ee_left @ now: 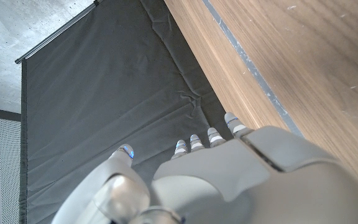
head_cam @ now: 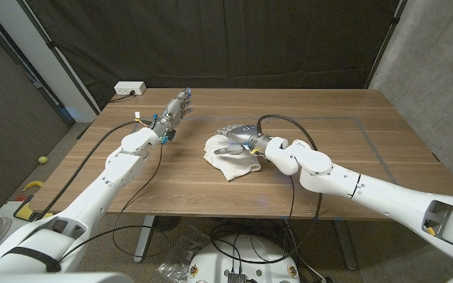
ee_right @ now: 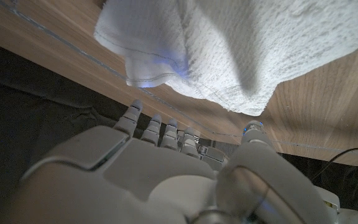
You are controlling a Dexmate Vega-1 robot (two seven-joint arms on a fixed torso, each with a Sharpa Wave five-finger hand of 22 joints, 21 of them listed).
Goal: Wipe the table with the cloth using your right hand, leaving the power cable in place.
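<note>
Reaching to grasp the cloth, I judge: right hand (head_cam: 238,140) at the cloth (head_cam: 228,157) mid-bench (head_cam: 352,110), fingers (ee_right: 148,127) extended, no grip yet; next, close the fingers on the cloth; left hand (head_cam: 175,106) idle, fingers straight, together.

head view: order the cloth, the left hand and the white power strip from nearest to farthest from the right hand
1. White cloth: directly at the right hand, table centre.
2. Left hand: to the robot's left, further back on the table.
3. White power strip: on the table's far left corner.
</note>
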